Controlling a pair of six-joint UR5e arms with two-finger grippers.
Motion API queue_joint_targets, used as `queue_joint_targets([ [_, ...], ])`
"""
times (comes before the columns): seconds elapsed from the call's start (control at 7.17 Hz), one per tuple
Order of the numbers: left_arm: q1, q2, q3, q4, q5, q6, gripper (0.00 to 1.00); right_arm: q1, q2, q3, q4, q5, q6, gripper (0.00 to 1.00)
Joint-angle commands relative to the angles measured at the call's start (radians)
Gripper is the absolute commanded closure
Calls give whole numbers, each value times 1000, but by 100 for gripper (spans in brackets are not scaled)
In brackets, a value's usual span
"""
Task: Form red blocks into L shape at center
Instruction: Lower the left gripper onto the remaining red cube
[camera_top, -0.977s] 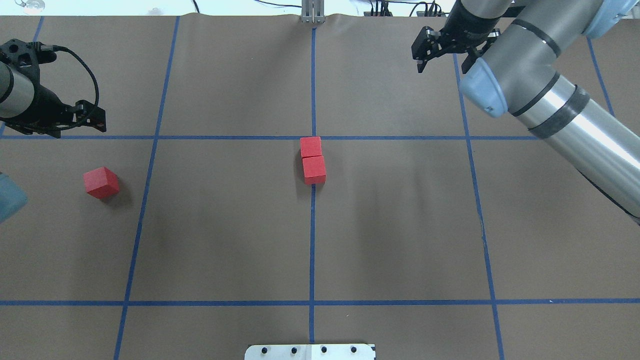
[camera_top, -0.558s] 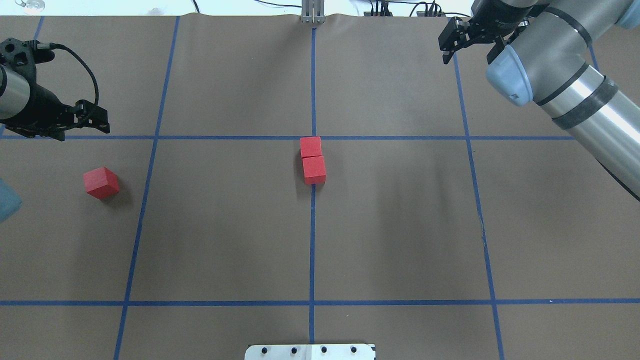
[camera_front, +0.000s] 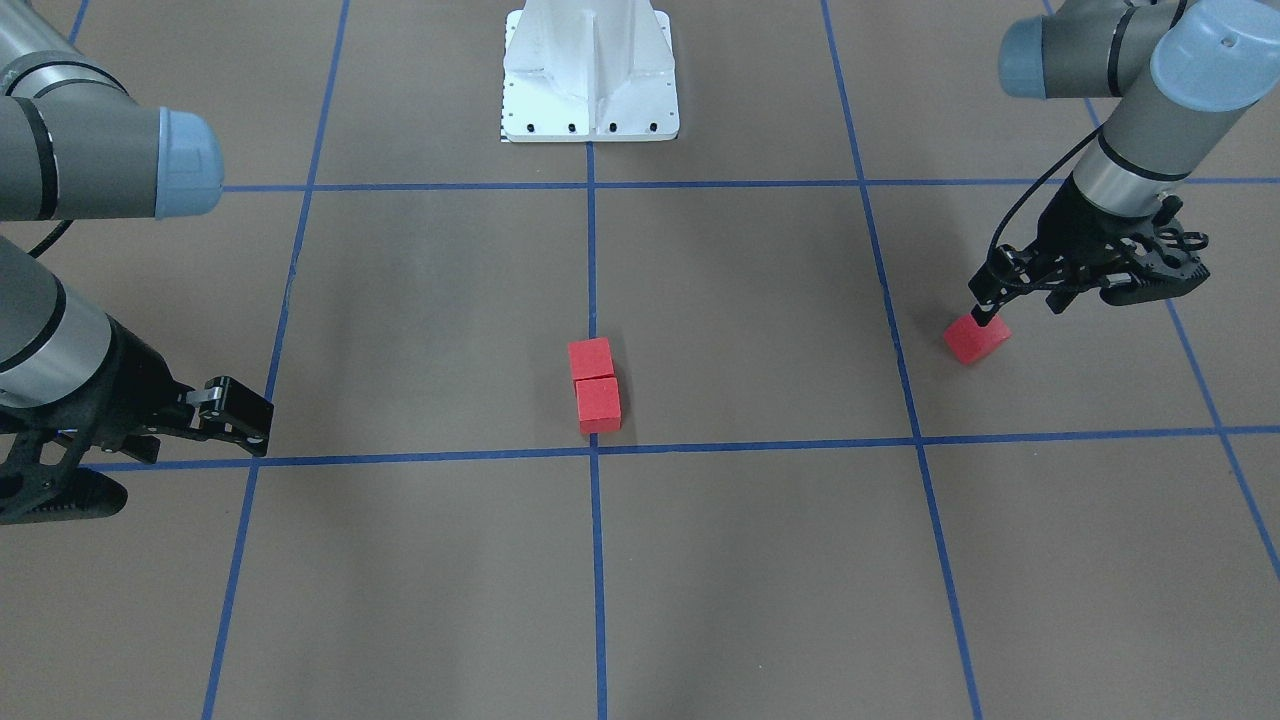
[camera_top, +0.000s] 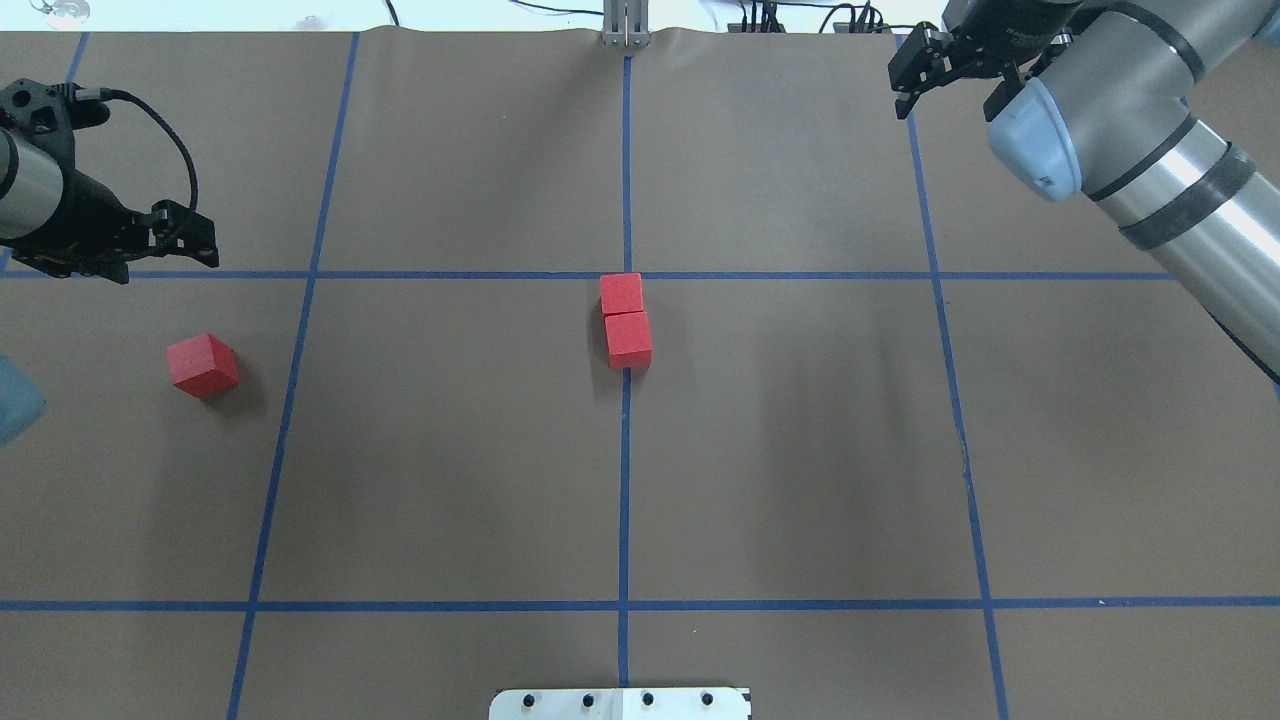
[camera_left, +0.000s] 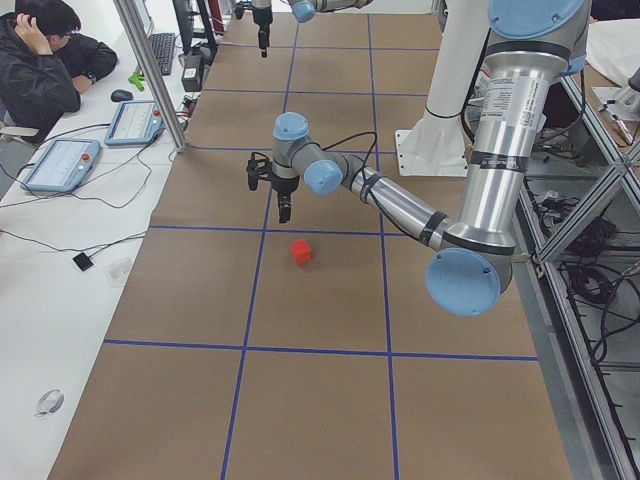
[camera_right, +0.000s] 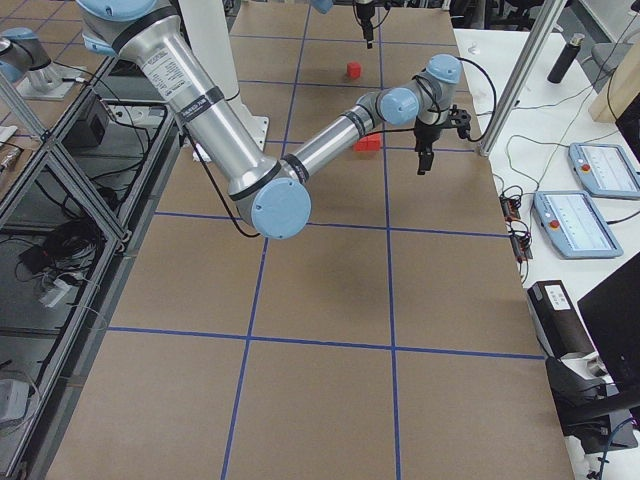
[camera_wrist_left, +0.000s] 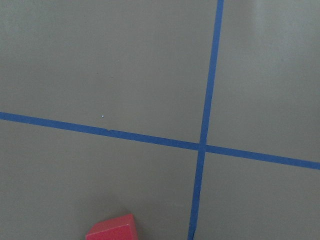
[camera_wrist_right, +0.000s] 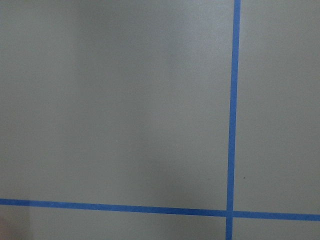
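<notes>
Two red blocks (camera_top: 621, 293) (camera_top: 628, 339) lie touching in a short line just on the near side of the center (camera_top: 627, 275), on the middle tape line. A third red block (camera_top: 203, 365) sits alone far to the left, turned at an angle. My left gripper (camera_top: 165, 266) hovers open a little beyond that block (camera_front: 976, 339), holding nothing. The left wrist view catches only a corner of the block (camera_wrist_left: 112, 229). My right gripper (camera_top: 940, 95) is open and empty at the far right, well away from the blocks.
The white robot base (camera_front: 590, 70) stands at the near middle edge of the brown gridded floor. In the left view a person (camera_left: 45, 60) sits at a desk with tablets and cables beyond the mat's far edge.
My right arm has pulled back, up and to the right, away from the middle pair. The left gripper has shifted only slightly. No block has moved.
</notes>
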Motion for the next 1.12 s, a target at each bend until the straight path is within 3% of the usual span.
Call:
queue_joint_targets([
  [0.0,8,39,-13,-2,10,-77,0,9,-21,0,7,1,-6,1],
  [0.42,74,59,25,-7,104,-80,0,8,-22,2,8,-1,-6,1],
  [0.98,111,26,156,-91,106,-94,0,8,-22,8,8,-1,-2,1],
])
